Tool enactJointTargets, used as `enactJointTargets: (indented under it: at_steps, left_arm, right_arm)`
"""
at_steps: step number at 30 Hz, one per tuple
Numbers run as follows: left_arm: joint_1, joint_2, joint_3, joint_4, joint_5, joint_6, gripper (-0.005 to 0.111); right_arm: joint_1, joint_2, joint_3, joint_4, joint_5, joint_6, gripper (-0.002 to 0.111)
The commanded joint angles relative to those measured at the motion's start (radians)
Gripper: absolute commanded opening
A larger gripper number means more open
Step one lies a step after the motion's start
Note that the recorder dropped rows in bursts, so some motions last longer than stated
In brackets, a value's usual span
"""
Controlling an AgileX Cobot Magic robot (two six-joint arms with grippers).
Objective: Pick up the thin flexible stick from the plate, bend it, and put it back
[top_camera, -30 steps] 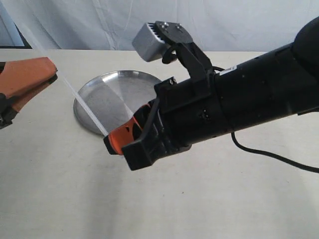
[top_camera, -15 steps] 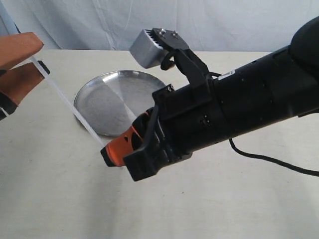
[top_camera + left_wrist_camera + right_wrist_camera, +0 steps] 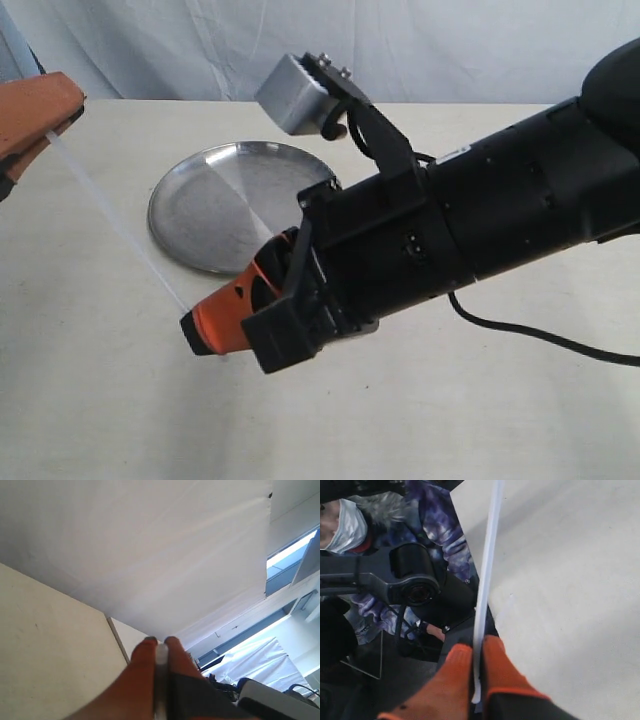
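Note:
The thin flexible stick point(image 3: 110, 215), a whitish translucent strip, stretches in the air between my two grippers, left of the plate. My left gripper point(image 3: 60, 115) at the far left edge is shut on its upper end; the strip's tip point(image 3: 161, 655) shows between the orange fingers point(image 3: 142, 680). My right gripper point(image 3: 195, 330) is shut on the lower end, high over the table in front of the plate. In the right wrist view the stick point(image 3: 487, 575) runs straight out from between the fingers point(image 3: 502, 672). The round silver-grey plate point(image 3: 215, 210) lies bare on the table.
The right arm's black body point(image 3: 480, 230) covers the plate's right rim. A black cable point(image 3: 540, 335) trails over the beige table point(image 3: 120, 400). A white curtain point(image 3: 450, 45) hangs behind. A person and equipment show in the right wrist view point(image 3: 350, 520).
My right gripper has moved down and left, off the plate's front rim, taking the stick's lower end with it. My left gripper shifted up at the frame's left edge. The stick looks about as straight as before.

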Motion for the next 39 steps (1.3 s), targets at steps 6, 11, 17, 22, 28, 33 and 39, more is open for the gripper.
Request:
enactJointTargets:
  at_steps: [6,11,17,22,28,33,39]
  left_arm:
    - [0.000,0.002,-0.002,0.206,0.002,0.141,0.000]
    - [0.000,0.002,-0.002,0.237,-0.036,0.141,0.000]
    - [-0.011,0.002,-0.002,0.107,-0.149,0.124,0.000]
    - [-0.062,0.002,-0.044,0.005,-0.149,0.124,0.000]
    - [-0.113,0.002,-0.165,0.048,-0.027,0.134,0.000]
    - [-0.162,0.002,-0.205,0.269,0.173,0.131,0.000]
    - [-0.223,0.002,-0.205,0.371,0.206,0.085,0.000]
  right_arm:
    - [0.000,-0.008,-0.060,0.087,0.062,-0.028,-0.001]
    - [0.000,-0.031,-0.096,0.009,-0.070,-0.022,-0.001]
    - [0.000,-0.034,-0.105,-0.207,-0.265,0.097,-0.001]
    - [0.002,0.002,-0.105,-0.323,-0.236,0.213,-0.001]
    - [0.085,0.021,-0.105,-0.213,-0.200,0.156,-0.001]
    - [0.112,-0.011,-0.105,-0.058,-0.217,0.055,-0.001]
    - [0.112,-0.106,-0.105,-0.063,-0.281,0.055,-0.001]
